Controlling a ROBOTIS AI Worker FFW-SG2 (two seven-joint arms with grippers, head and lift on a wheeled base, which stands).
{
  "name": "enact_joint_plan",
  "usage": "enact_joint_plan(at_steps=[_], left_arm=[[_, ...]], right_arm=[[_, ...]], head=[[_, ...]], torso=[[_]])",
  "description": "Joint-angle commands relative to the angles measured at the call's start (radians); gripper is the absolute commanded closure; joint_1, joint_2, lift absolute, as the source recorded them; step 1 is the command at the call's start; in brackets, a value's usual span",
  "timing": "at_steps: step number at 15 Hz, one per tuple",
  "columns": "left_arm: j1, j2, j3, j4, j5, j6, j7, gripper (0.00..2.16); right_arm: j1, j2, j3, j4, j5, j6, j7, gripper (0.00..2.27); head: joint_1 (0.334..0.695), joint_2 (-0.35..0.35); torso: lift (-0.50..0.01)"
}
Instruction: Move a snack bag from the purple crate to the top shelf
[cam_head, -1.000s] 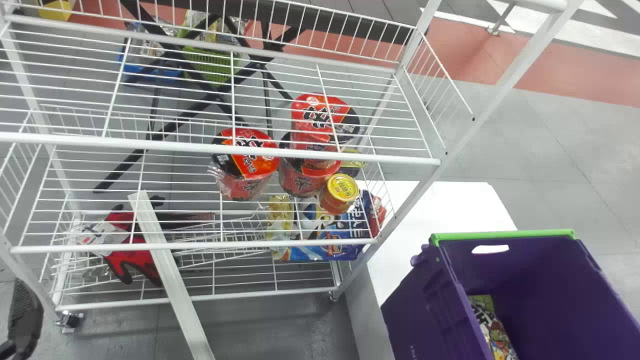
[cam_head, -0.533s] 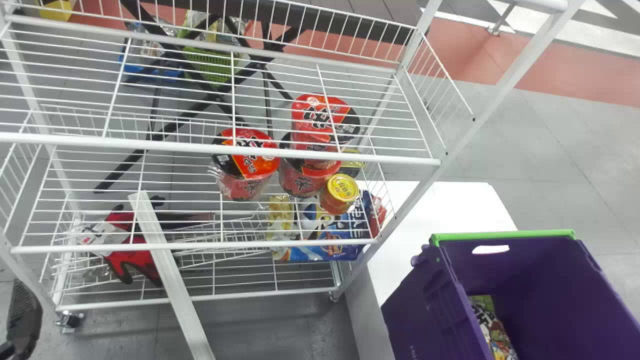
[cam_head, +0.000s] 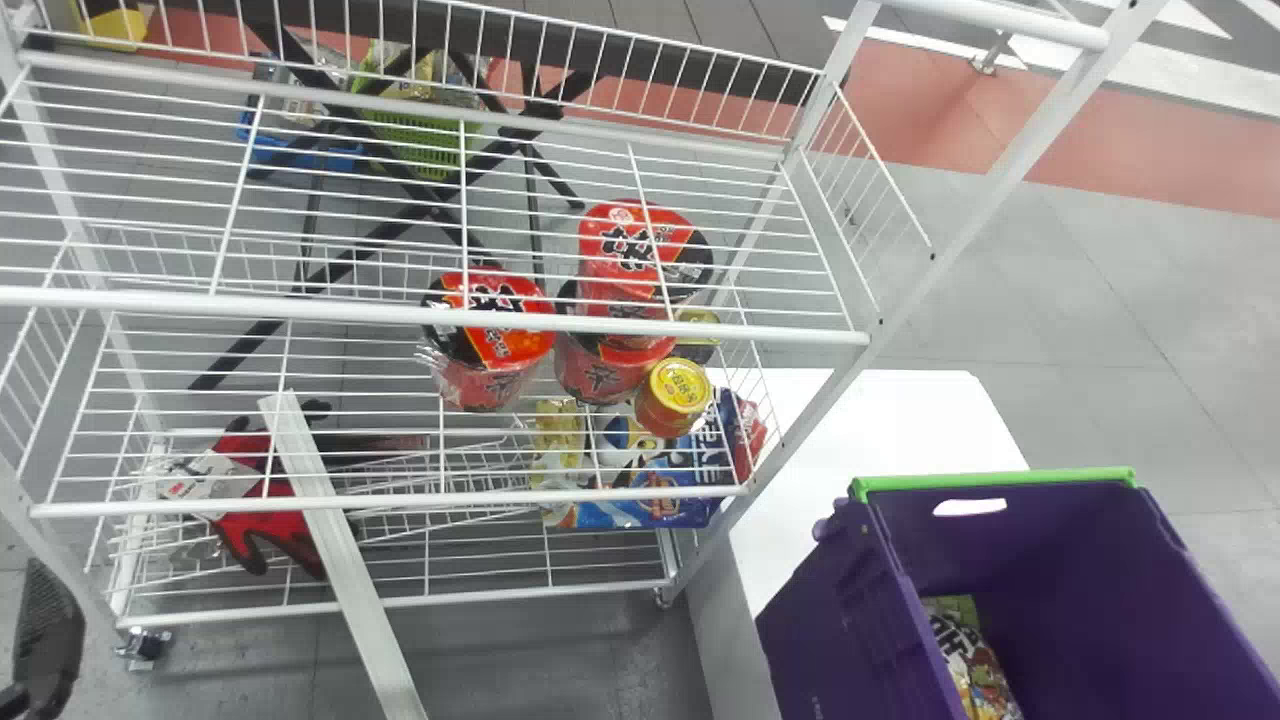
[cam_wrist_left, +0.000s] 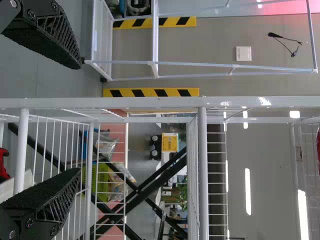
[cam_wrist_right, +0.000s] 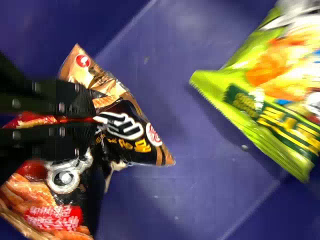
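In the head view, we see a small shift over the last half second: the wire rack's upper shelves sit a little lower in the frame, and the purple crate (cam_head: 840, 600) at lower right has slipped slightly down and left. As everything drifts together, we take this for our own viewpoint moving, perhaps the body or head adjusting for the carry, rather than the rack being pushed. The top shelf (cam_head: 200, 303) crosses the upper half of the frame, with red noodle cups (cam_head: 490, 350) showing past its front rail and through its bars. A printed bag (cam_head: 965, 650) lies inside the crate, towards the lower right corner. In the left wrist view, the left gripper (cam_wrist_left: 80, 117) waits in front of the rack, its two fingers spread wide at upper left and lower left, with nothing between them. In the right wrist view, the right gripper (cam_wrist_right: 96, 120) is clamped together on the black-and-orange snack bag (cam_wrist_right: 127, 125) at left of the frame, over the crate's blue-purple inside; whether the bag hangs free of the floor, we cannot tell. A green bag (cam_wrist_right: 280, 90) lies apart at upper right. For the task, we judge the grasp made and the lift next: straight up past the crate wall, then over the shelf's front rail, since a loose corner could snag on either.
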Motion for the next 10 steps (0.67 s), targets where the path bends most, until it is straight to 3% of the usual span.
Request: enact_joint_plan(at_steps=[1, 10], left_arm=[[0.0, 0.001, 0.002, 0.002, 0.0, -0.001, 0.001, 0.08], [-0.006, 0.001, 0.002, 0.005, 0.0, -0.001, 0.0, 0.08]], right_arm=[[-0.003, 0.006, -0.007, -0.006, -0.007, -0.001, -0.01, 2.25], [-0.005, 0.009, -0.027, -0.004, -0.007, -0.014, -0.028, 2.25]], head=[[0.695, -0.35], [0.695, -0.35]], torso=[[-0.419], [-0.384]])
